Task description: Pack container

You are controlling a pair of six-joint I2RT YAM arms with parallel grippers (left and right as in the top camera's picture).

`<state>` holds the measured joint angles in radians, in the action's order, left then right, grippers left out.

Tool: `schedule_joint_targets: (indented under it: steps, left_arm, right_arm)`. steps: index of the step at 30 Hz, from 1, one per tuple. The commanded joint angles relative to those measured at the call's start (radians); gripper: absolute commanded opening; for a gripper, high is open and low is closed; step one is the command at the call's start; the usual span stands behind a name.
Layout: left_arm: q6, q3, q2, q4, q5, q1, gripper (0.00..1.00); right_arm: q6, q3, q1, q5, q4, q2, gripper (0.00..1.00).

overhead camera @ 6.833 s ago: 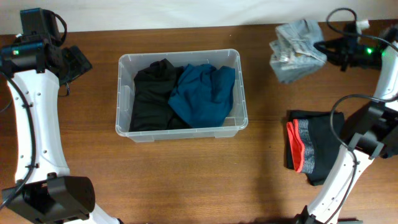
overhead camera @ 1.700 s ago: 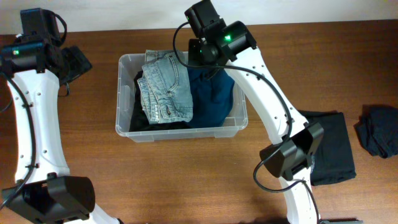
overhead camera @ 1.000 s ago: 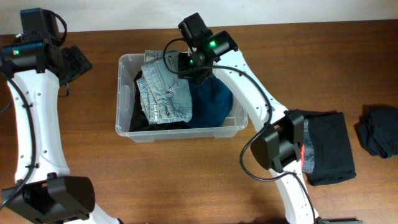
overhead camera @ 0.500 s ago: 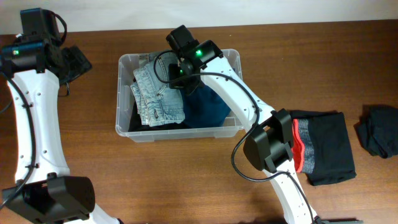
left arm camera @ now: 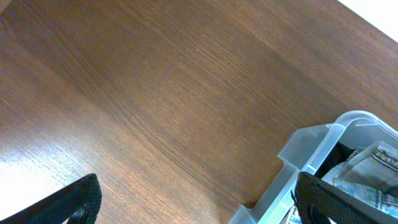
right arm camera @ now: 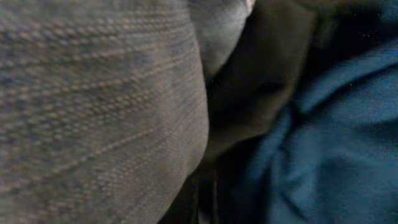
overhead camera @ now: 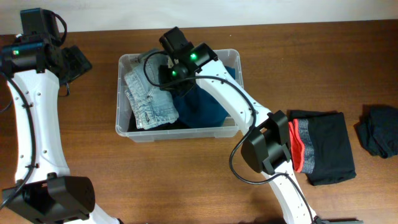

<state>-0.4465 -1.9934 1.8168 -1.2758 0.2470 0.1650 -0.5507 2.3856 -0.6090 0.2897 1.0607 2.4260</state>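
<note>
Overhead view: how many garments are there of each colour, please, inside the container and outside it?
Light blue denim jeans: 1
Teal garment: 1
Black garment in the container: 1
Black folded garment with red and grey edge: 1
Dark bundle at far right: 1
Total: 5

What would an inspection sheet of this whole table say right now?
Surface: brown wooden table, no marks seen.
Job's things: clear container holds light jeans, teal garment, black garment beneath.
Clutter: folded black garment with orange band and dark bundle lie right of the container.
Grippers: left gripper open above bare wood; right gripper shut, pressed among the clothes.
Cables: black cable loops off the right arm; no snag seen.
Surroundings: white wall along the far edge.
</note>
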Motion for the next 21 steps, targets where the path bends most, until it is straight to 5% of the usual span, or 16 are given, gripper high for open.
schedule_joint_targets:
  steps: [1, 7, 14, 21]
  left_arm:
    - [-0.01, -0.006, -0.02, -0.001, 0.004, 0.003, 0.99]
    - [-0.01, -0.006, -0.02, -0.001, 0.004, 0.003, 0.99]
    - [-0.01, -0.006, -0.02, -0.001, 0.004, 0.003, 1.0]
    - [-0.01, -0.006, -0.02, -0.001, 0.004, 0.003, 0.99]
  right_arm:
    - [-0.008, -0.007, -0.004, 0.1, -0.005, 0.022, 0.04]
    - [-0.008, -0.007, 0.008, -0.006, 0.051, 0.021, 0.04]
    - [-0.003, 0.024, 0.043, -0.351, 0.23, 0.021, 0.04]
    - [0.054, 0.127, 0.082, -0.443, 0.337, 0.011, 0.04]
